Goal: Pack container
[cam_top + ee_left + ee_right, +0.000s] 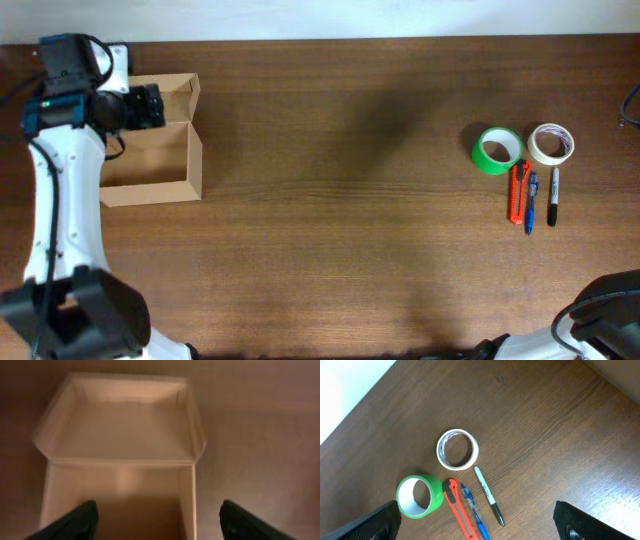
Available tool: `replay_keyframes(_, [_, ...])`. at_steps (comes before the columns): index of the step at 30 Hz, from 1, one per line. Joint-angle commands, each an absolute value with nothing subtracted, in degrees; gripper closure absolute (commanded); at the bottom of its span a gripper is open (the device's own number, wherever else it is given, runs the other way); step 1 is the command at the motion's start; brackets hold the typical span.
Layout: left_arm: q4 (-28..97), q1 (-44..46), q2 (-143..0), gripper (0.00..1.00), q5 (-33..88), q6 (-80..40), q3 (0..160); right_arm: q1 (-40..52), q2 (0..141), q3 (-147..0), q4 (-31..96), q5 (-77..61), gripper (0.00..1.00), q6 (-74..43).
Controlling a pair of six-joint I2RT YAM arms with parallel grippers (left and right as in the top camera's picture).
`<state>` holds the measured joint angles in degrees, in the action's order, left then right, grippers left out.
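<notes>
The container (150, 160) is a tan cardboard box at the far left of the table, open, with its flap lid (178, 95) folded back. My left gripper (152, 105) hovers over it, open and empty. In the left wrist view the fingers (157, 522) straddle the box's right wall (186, 505), and the lid (125, 430) lies beyond. The box's inside looks empty where I can see it. My right gripper (477, 522) is open and empty, high above a green tape roll (419, 496), a white tape roll (457, 450), an orange cutter (460, 512), a blue pen (472, 510) and a black marker (489, 495).
In the overhead view the green tape (497, 150), white tape (551, 144), cutter (517, 192), pen (532, 200) and marker (553, 197) sit together at the right. The right arm's base (600, 320) is at the bottom right corner. Bare wood lies between box and items.
</notes>
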<state>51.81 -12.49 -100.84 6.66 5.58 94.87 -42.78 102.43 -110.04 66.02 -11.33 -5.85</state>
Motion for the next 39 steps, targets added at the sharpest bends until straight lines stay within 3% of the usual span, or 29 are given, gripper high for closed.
replay_keyframes(1, [54.7, -11.5, -105.2, 0.23, 5.9, 6.1, 95.7, -43.2, 102.1, -111.4, 66.1, -10.3, 0.01, -6.0])
replay_keyframes(15, [61.1, -1.4, -108.7, 0.27, -5.9, 2.6, 95.7, -43.2, 102.1, -111.4, 66.1, -10.3, 0.01, -6.0])
replay_keyframes(33, [62.7, -0.9, -114.2, 0.27, -6.8, 0.8, 95.7, -43.2, 102.1, -111.4, 66.1, -10.3, 0.01, -6.0])
replay_keyframes(39, [62.6, -0.9, -119.4, 0.50, -5.8, 0.8, 95.7, -43.2, 102.1, -111.4, 66.1, -10.3, 0.01, -6.0])
